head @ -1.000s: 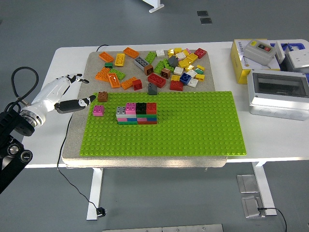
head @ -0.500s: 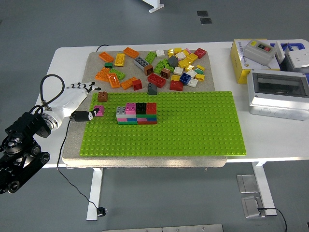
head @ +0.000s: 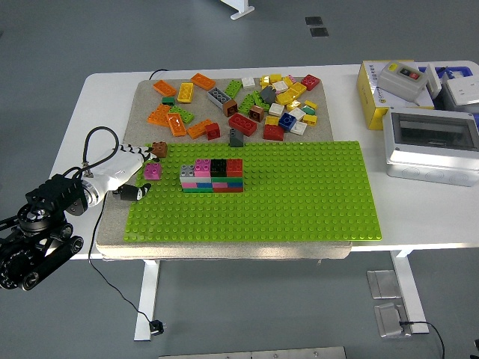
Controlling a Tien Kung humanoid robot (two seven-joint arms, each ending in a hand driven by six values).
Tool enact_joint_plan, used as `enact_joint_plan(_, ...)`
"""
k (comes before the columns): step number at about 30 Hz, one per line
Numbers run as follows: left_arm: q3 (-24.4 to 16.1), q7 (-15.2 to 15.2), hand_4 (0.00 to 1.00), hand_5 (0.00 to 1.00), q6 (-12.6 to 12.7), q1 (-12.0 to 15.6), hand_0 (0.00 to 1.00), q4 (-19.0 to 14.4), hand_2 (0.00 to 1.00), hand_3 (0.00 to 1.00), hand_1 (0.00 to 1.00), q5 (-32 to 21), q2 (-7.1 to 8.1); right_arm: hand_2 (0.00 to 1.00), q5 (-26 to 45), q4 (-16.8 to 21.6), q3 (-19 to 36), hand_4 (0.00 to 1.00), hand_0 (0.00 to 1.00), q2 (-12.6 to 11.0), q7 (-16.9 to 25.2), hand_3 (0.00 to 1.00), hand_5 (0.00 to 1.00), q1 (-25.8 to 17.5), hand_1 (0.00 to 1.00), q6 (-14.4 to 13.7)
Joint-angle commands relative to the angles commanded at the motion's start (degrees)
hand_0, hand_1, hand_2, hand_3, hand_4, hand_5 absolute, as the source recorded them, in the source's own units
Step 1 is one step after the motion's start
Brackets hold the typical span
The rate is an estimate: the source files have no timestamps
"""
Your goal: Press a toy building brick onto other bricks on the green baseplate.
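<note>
The green baseplate (head: 299,194) lies on a grey mat on the white table. A low block of pressed-together bricks (head: 212,176) stands on its left part, with grey, pink, black and red bricks on top. A small pink brick (head: 153,171) lies on the plate near its left edge, and a brown brick (head: 159,149) sits just behind it. My left hand (head: 141,172) is at the pink brick's left side. It is open, with fingers (head: 139,152) spread toward the brown brick and the thumb (head: 139,191) in front of the pink one. It holds nothing.
Several loose bricks (head: 247,101) in orange, red, yellow, green and white are piled on the mat behind the plate. At the right stand a yellow box (head: 372,97) and a grey enclosure with a clear lid (head: 430,142). A black cable (head: 93,142) loops by my left wrist.
My left hand has come down and right from the table's left edge to the pink brick, and the arm has dropped lower. The bricks have not moved.
</note>
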Motion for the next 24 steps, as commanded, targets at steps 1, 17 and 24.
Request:
enact_joint_plan(1, 0.1, 0.0, 0.597, 0.222, 0.0, -0.1, 0.998, 0.1, 0.995, 0.833, 0.980, -0.1, -0.08, 0.796, 0.0, 0.0, 0.0, 0.396, 0.731, 0.0, 0.0, 0.679, 0.813, 0.0, 0.778, 0.0)
enact_joint_plan(17, 0.2, 0.6, 0.602, 0.229, -1.5, -1.5, 0.998, 2.8, 0.998, 0.824, 0.986, -2.2, -0.88, 0.810, 1.3, 0.0, -1.2, 0.398, 0.734, -0.1, 0.4, 0.681, 0.816, 0.0, 0.789, 0.2)
enact_joint_plan(24, 0.3, 0.5, 0.602, 0.231, -2.0, -2.0, 0.998, 4.2, 0.997, 0.815, 0.985, -3.9, -1.45, 0.811, 1.6, 0.0, -1.4, 0.396, 0.735, -0.1, 0.6, 0.681, 0.814, 0.1, 0.790, 0.2)
